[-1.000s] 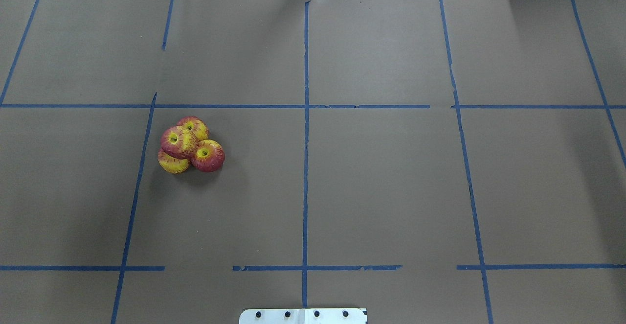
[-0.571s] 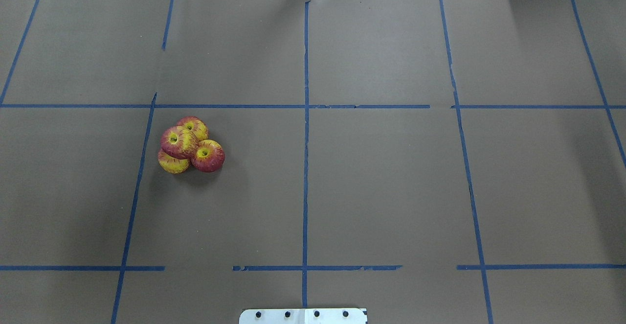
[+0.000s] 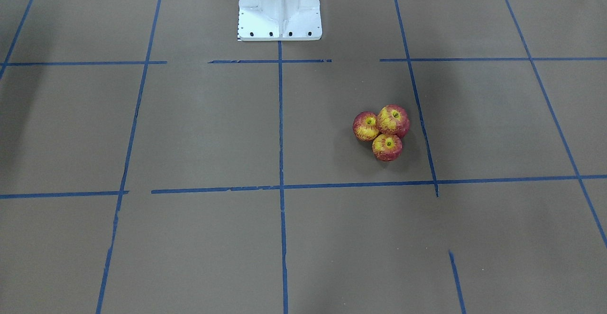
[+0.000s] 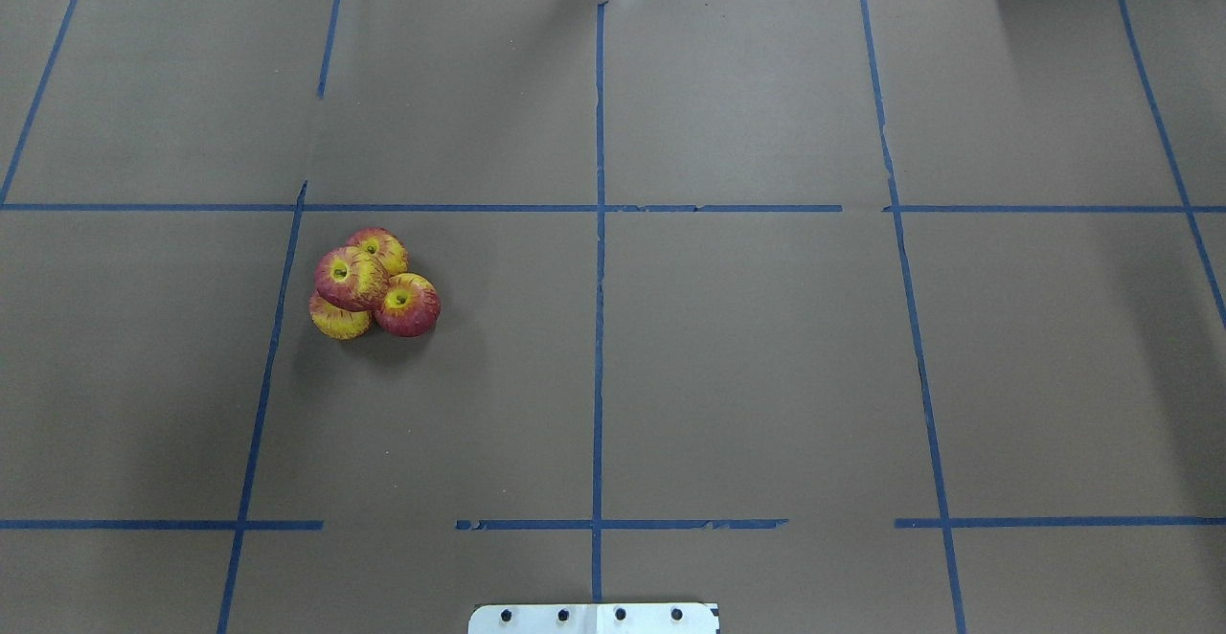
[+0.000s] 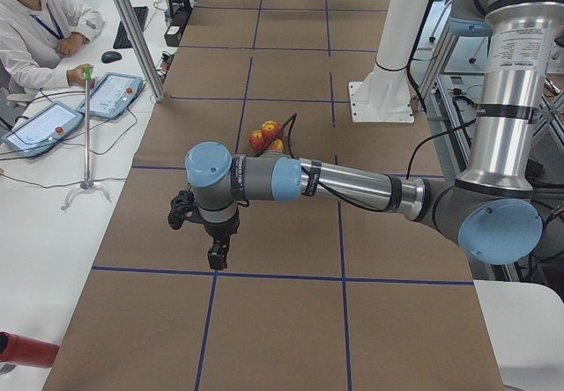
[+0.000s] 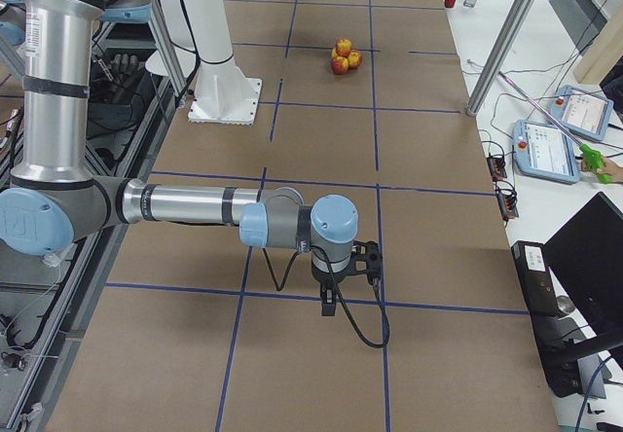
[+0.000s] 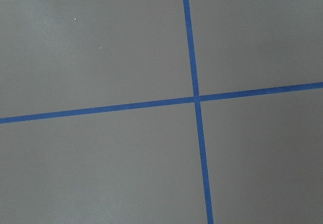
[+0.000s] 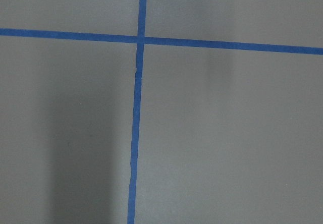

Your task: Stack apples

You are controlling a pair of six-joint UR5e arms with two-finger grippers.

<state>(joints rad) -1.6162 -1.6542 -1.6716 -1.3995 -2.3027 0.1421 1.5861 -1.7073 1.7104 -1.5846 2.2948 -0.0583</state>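
Left gripper and right gripper hang over tape lines near opposite ends of the surface, well apart from the apples; whether either is parted or closed cannot be told. Nothing has shifted in the past second: three apples huddle touching, a fourth rides on top, so the stacking looks finished. No container is in view.

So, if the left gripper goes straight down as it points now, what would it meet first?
Most likely the left gripper meets bare table paper near a blue tape crossing; the apples lie off its line.
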